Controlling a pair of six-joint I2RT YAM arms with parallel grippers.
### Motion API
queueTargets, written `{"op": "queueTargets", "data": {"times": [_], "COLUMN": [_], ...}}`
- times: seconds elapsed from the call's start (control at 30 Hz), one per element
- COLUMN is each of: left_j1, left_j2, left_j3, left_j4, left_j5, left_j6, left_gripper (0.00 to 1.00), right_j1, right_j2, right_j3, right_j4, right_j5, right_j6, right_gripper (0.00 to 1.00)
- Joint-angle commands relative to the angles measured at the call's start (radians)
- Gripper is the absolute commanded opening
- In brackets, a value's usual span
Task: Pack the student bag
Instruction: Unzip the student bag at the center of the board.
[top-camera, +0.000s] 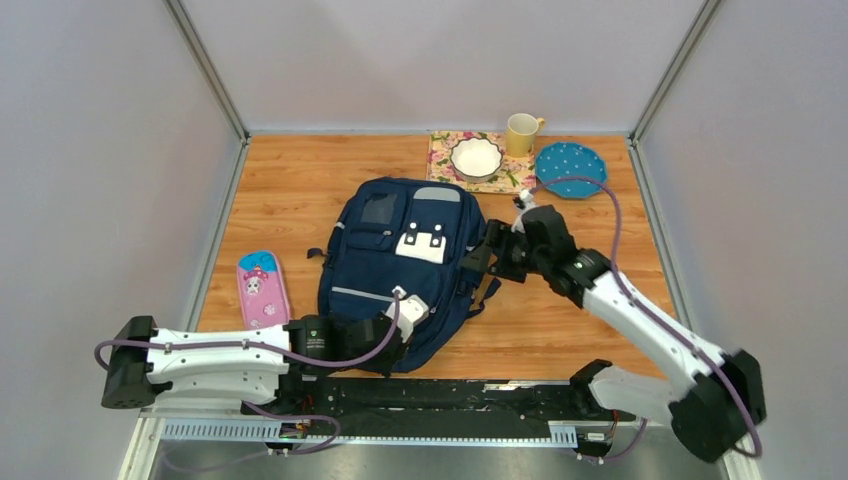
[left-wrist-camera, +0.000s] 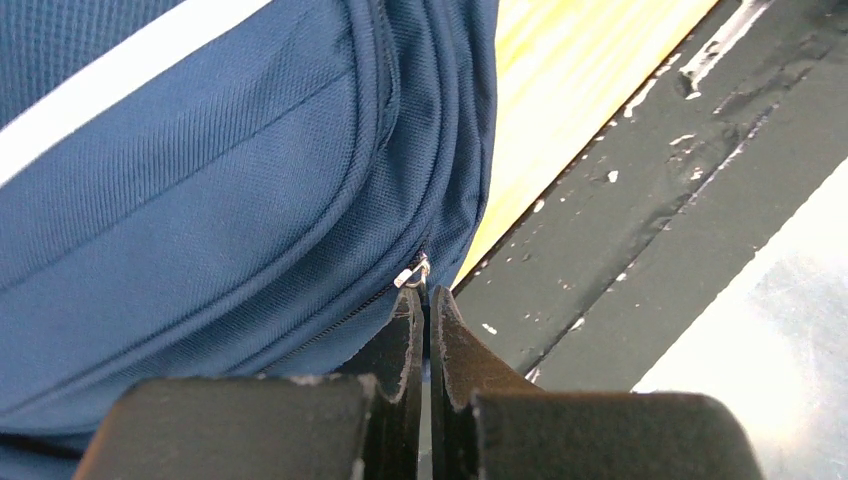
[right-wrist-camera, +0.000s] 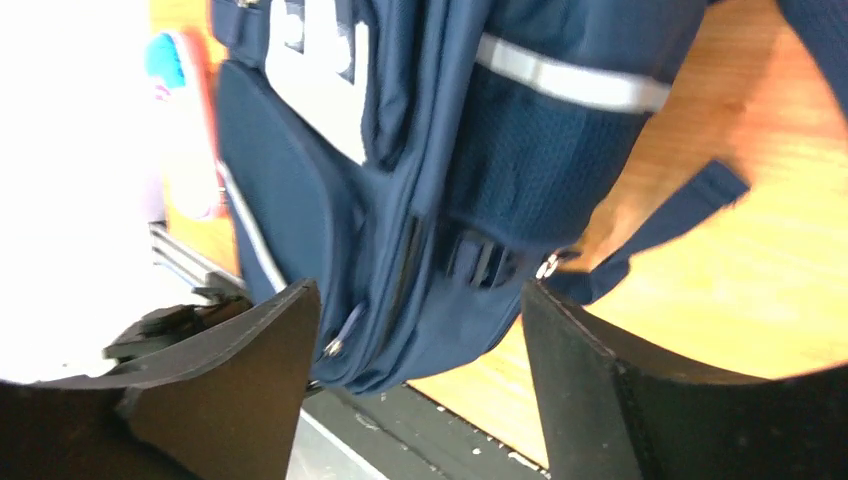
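The navy student bag (top-camera: 400, 262) lies flat on the wooden table, front pockets up, its bottom toward the near edge. My left gripper (top-camera: 403, 348) is at the bag's near right corner. In the left wrist view the left gripper (left-wrist-camera: 425, 296) is shut on the pull of a metal zipper slider (left-wrist-camera: 412, 274) on the bag's (left-wrist-camera: 200, 200) side seam. My right gripper (top-camera: 478, 260) hovers at the bag's right side. In the right wrist view the right gripper (right-wrist-camera: 418, 290) is open and empty, framing the bag's (right-wrist-camera: 520, 150) side pocket and a loose strap (right-wrist-camera: 680, 215).
A pink pencil case (top-camera: 262, 288) lies left of the bag. At the back right are a floral placemat (top-camera: 440, 150) with a white bowl (top-camera: 475, 157), a yellow mug (top-camera: 521, 133) and a blue dotted plate (top-camera: 570, 170). A black rail (top-camera: 450, 395) runs along the near edge.
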Motion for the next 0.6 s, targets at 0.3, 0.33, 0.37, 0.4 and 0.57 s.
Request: {"op": "queueTargets", "data": {"times": [0.3, 0.33, 0.37, 0.4, 0.57], "left_j1": [-0.012, -0.012, -0.012, -0.012, -0.010], "left_j2": [0.187, 0.207, 0.213, 0.219, 0.224], "left_j3": [0.257, 0.263, 0.269, 0.268, 0.249], "left_j4": [0.213, 0.214, 0.220, 0.237, 0.274], "left_j5": [0.124, 0.126, 0.124, 0.123, 0.130], "left_j6": [0.228, 0.228, 0.231, 0.229, 0.218], "left_gripper": [0.00, 0.00, 0.00, 0.00, 0.00], "right_j1": [0.223, 0.236, 0.248, 0.271, 0.308], "right_j2": [-0.406, -0.400, -0.392, -0.380, -0.303], "right_j3": [-0.322, -0.326, -0.328, -0.326, -0.319], "right_j4": [0.179, 0.189, 0.221, 0.229, 0.295], "right_j5": [-0.005, 0.005, 0.003, 0.005, 0.008], "right_j6": [0.442, 0.457, 0.483, 0.493, 0.499], "right_gripper": [0.80, 0.80, 0.80, 0.80, 0.70]}}
